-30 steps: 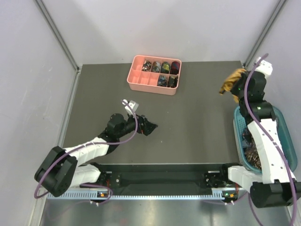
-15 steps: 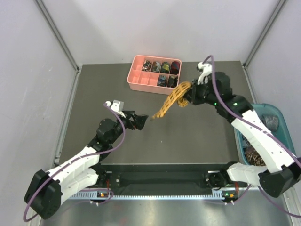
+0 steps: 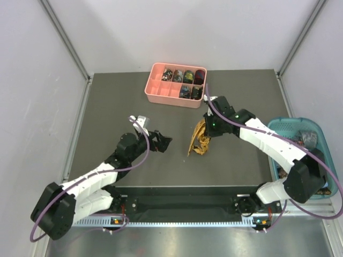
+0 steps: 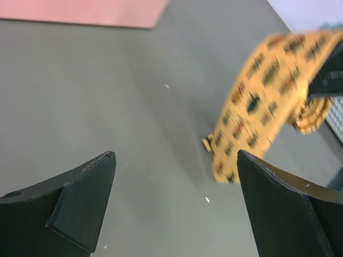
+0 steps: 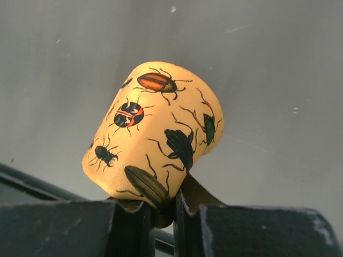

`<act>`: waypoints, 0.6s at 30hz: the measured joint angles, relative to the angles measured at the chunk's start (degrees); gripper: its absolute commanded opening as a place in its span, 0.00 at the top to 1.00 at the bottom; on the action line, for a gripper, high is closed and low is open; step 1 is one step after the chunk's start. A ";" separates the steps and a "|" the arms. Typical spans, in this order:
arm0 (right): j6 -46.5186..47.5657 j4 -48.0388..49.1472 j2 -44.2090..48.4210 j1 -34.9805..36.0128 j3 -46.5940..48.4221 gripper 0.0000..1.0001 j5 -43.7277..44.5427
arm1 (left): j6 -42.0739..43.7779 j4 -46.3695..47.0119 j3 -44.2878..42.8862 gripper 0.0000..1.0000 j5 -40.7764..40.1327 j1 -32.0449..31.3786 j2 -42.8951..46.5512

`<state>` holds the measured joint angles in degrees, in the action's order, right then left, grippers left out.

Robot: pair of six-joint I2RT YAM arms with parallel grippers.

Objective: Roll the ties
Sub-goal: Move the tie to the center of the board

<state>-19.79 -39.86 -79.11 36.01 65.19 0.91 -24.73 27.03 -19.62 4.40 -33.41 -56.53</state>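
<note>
A golden-yellow tie [image 3: 200, 140] printed with dark beetles hangs from my right gripper [image 3: 208, 127] at the table's middle, its lower end touching the tabletop. In the right wrist view the gripper [image 5: 163, 206] is shut on a fold of the tie [image 5: 155, 120]. My left gripper [image 3: 164, 142] is open and empty, a short way left of the tie. In the left wrist view the tie [image 4: 257, 101] hangs ahead and to the right of the open gripper [image 4: 176, 160]. Several rolled ties [image 3: 185, 77] sit in the pink tray.
The pink compartment tray [image 3: 174, 102] stands at the table's back centre; its left compartments hold nothing. It also shows in the left wrist view [image 4: 80, 10]. A teal basket [image 3: 293, 122] with more fabric sits off the table's right edge.
My right arm swung from above the basket to the table's middle, carrying the yellow tie, then lowered it until its end touched the table. My left gripper shifted slightly left.
</note>
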 measured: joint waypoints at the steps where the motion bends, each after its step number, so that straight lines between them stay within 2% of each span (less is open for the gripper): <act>1: -0.28 -0.98 -0.74 0.00 0.98 1.00 1.05 | 0.28 0.13 -0.11 0.01 1.18 -0.24 -0.87; 4: -0.96 -3.04 -1.88 0.00 2.43 1.00 2.73 | 1.22 0.76 -0.81 0.01 3.58 -1.81 -3.26; 12: -1.86 -4.52 -1.49 0.00 2.47 1.00 2.21 | 6.16 4.87 -2.69 0.01 6.58 -10.78 -7.54; 18: -1.81 -6.80 0.15 0.26 5.07 1.00 1.75 | 9.53 5.90 -10.99 0.01 5.53 -13.94 -16.61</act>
<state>-21.61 -46.65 -78.96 36.27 70.26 2.66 -15.20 32.93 -30.61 9.93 -47.35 -73.14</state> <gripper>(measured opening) 0.080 0.991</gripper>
